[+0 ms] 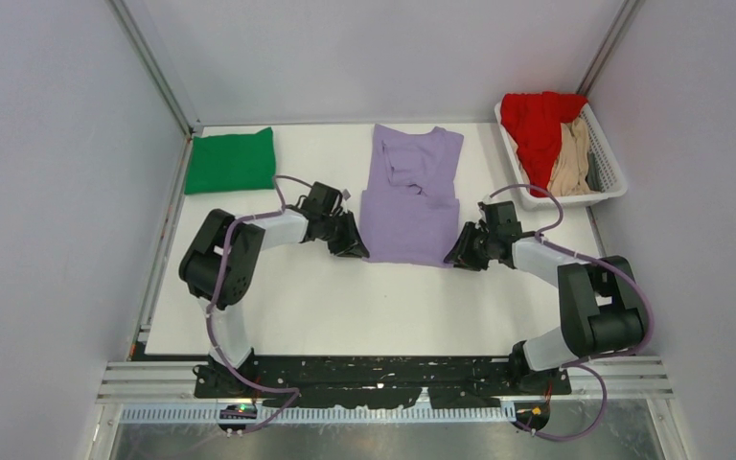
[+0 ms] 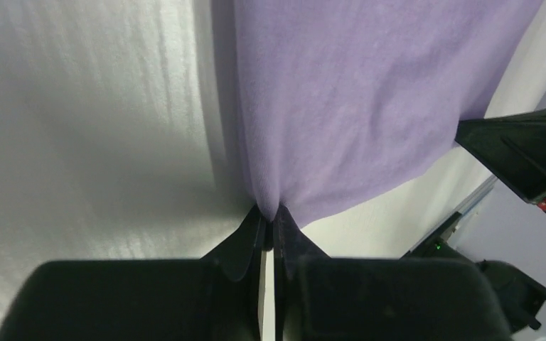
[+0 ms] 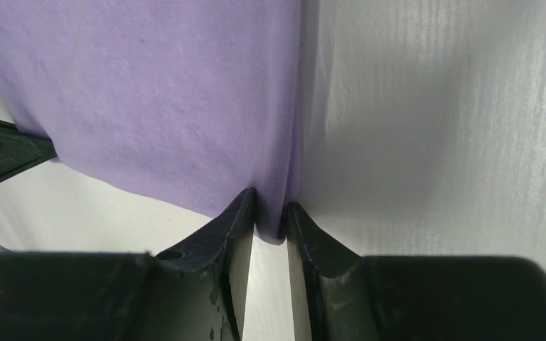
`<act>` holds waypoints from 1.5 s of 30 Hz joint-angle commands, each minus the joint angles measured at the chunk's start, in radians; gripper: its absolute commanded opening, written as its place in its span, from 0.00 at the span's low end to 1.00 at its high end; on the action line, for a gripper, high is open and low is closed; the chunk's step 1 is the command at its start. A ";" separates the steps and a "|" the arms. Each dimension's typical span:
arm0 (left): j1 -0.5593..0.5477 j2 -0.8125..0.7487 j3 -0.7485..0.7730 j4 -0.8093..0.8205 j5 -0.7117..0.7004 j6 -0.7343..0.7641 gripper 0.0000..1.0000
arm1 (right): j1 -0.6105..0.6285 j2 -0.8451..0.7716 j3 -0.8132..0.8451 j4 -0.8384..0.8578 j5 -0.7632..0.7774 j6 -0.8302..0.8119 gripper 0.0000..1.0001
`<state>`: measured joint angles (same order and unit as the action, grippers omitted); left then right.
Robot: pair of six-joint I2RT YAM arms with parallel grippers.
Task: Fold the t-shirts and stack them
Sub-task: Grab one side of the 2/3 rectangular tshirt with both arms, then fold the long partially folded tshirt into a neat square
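Lavender t-shirt (image 1: 412,196) is lying partly folded on the tabletop (image 1: 345,307) at centre, collar end far, hem near. Left hand (image 1: 353,247) is pinching the hem's near-left corner, its fingers narrowed onto the cloth. Right hand (image 1: 458,254) is pinching the near-right corner the same way, with cloth showing between its fingers in the wrist view. Green t-shirt (image 1: 231,161) is sitting folded at far left. Red t-shirt (image 1: 535,123) and tan t-shirt (image 1: 571,158) are lying bunched in the white slatted basket (image 1: 613,182) at far right.

Black fingers (image 2: 236,247), black-white arms (image 1: 283,227), purple cables (image 1: 291,178)
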<state>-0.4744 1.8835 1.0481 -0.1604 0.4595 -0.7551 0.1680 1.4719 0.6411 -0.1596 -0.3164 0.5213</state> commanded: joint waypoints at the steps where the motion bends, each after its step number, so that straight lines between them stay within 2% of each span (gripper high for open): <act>1: -0.019 0.047 0.030 -0.022 -0.058 0.011 0.00 | 0.019 0.041 0.010 -0.029 0.015 -0.011 0.25; 2: -0.020 0.049 0.038 -0.032 -0.066 0.019 0.00 | 0.020 0.044 0.011 -0.030 0.016 -0.012 0.24; 5: -0.020 0.021 0.022 -0.060 -0.091 0.040 0.00 | 0.021 0.046 0.011 -0.037 0.001 -0.022 0.07; 6: -0.021 0.000 0.002 -0.059 -0.089 0.046 0.00 | 0.024 0.042 0.010 -0.048 -0.006 -0.027 0.06; 12: -0.026 -0.224 -0.244 -0.073 -0.045 0.067 0.00 | 0.067 -0.066 -0.054 -0.223 -0.107 -0.123 0.05; 16: -0.063 -0.485 -0.410 -0.117 -0.034 0.048 0.00 | 0.140 -0.259 -0.112 -0.410 -0.149 -0.143 0.05; 20: -0.126 -0.700 -0.426 -0.319 -0.054 0.072 0.00 | 0.208 -0.439 -0.099 -0.507 -0.254 -0.128 0.05; 24: -0.129 -0.829 -0.403 -0.350 0.025 0.071 0.00 | 0.213 -0.514 -0.020 -0.504 -0.342 -0.124 0.05; 26: -0.129 -0.856 -0.357 -0.350 0.000 0.089 0.00 | 0.197 -0.506 0.033 -0.487 -0.353 -0.134 0.05; 29: -0.116 -0.849 -0.294 -0.276 -0.083 0.106 0.00 | 0.146 -0.456 0.091 -0.427 -0.384 -0.137 0.05; 34: -0.012 -0.751 -0.188 -0.114 -0.046 0.094 0.00 | 0.047 -0.342 0.204 -0.347 -0.411 -0.158 0.05; 40: 0.078 -0.547 0.022 -0.089 -0.014 0.118 0.00 | -0.043 -0.237 0.314 -0.244 -0.416 -0.136 0.05; 45: 0.126 -0.369 0.168 -0.073 0.073 0.099 0.00 | -0.079 -0.112 0.405 -0.202 -0.418 -0.128 0.05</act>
<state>-0.3820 1.4197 1.1126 -0.3080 0.4484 -0.6643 0.1104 1.2884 0.9558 -0.4488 -0.7109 0.3916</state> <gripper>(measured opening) 0.022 0.081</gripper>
